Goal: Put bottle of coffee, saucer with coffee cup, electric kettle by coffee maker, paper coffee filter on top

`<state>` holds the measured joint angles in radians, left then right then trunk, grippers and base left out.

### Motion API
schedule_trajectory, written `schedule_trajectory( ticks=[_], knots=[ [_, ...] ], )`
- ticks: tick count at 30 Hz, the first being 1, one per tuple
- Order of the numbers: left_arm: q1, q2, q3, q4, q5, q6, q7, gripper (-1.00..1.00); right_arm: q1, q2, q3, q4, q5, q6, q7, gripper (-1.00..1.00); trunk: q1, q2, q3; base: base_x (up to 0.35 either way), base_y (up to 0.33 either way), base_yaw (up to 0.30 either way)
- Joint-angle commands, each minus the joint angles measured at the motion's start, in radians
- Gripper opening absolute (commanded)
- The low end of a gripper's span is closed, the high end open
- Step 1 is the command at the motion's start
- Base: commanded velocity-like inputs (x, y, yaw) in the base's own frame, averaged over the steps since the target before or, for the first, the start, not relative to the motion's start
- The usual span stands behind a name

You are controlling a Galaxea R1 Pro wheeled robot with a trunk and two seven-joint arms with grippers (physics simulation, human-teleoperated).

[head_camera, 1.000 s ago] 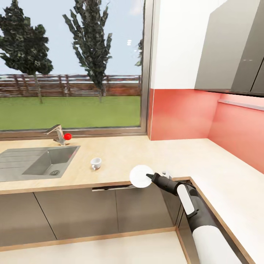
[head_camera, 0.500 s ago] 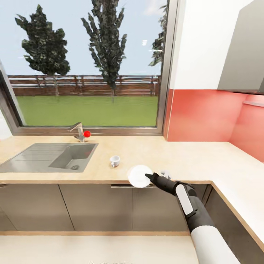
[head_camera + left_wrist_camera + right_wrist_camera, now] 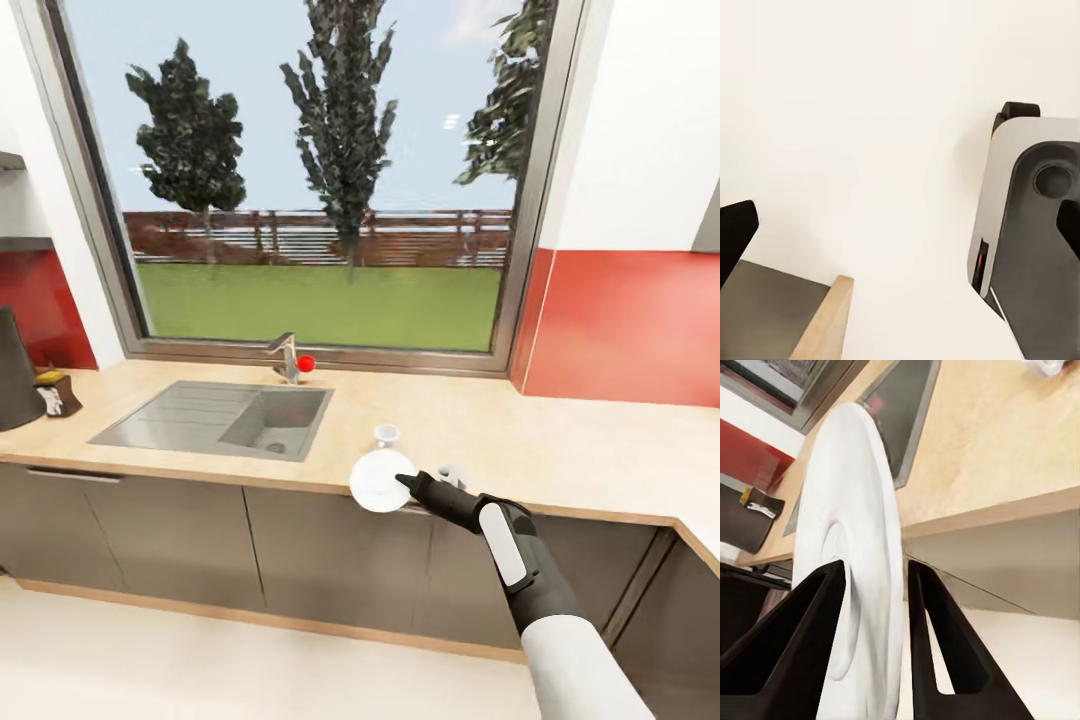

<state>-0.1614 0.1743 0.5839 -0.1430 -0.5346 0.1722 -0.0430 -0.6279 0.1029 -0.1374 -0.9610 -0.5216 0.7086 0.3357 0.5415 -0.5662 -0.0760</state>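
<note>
Behind the long light-wood worktop a big window shows trees, grass and a fence, and the wall to its right is red below and white above. Dark-grey cabinets stand under the worktop, and a steel sink is set into it, with a tap that carries a red knob at the window side.

At the far left edge of the head view I see a part of the coffee maker (tall, dark and matte), standing on the worktop. Just beside it stands the bottle of coffee, small and brown with a white label.

The right end effector is closed on the saucer, holding it by its rim. The saucer is held on its edge, its face toward the head camera, in the air at the front edge of the worktop. In the right wrist view the white saucer sits between the two dark fingers, which press on both sides of it.

The coffee cup stands on the worktop just behind the saucer, to the right of the sink, not touching the saucer.

The left wrist view shows a pale floor and a grey part of the robot's own body; whether the left end effector is open or closed, I cannot tell.
</note>
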Motion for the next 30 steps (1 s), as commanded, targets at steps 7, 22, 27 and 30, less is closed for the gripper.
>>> schedule_trajectory(
  ticks=[7,22,27,30],
  knots=[
    [-0.001,0.002,0.007,-0.001,-0.008,0.004,-0.005,1.0,-0.001,0.002,-0.005,0.001,0.001,0.008,0.003,-1.0,0.001,-0.002,0.006,0.0,0.191,0.214],
    [-0.001,0.006,0.007,-0.003,-0.008,0.011,-0.005,1.0,-0.001,0.003,-0.004,0.001,0.001,0.008,0.003,-1.0,0.001,-0.002,0.022,0.002,0.005,0.212],
    [-0.001,0.005,0.007,-0.003,-0.008,0.006,-0.005,1.0,-0.001,0.003,-0.004,0.001,0.001,0.008,0.003,-1.0,0.001,-0.002,0.027,0.113,0.171,0.212],
    [-0.001,0.003,0.007,-0.003,-0.008,0.006,-0.005,1.0,-0.001,0.003,-0.004,0.001,0.001,0.008,0.004,-1.0,0.001,-0.002,0.03,0.133,0.263,0.212]
  ],
)
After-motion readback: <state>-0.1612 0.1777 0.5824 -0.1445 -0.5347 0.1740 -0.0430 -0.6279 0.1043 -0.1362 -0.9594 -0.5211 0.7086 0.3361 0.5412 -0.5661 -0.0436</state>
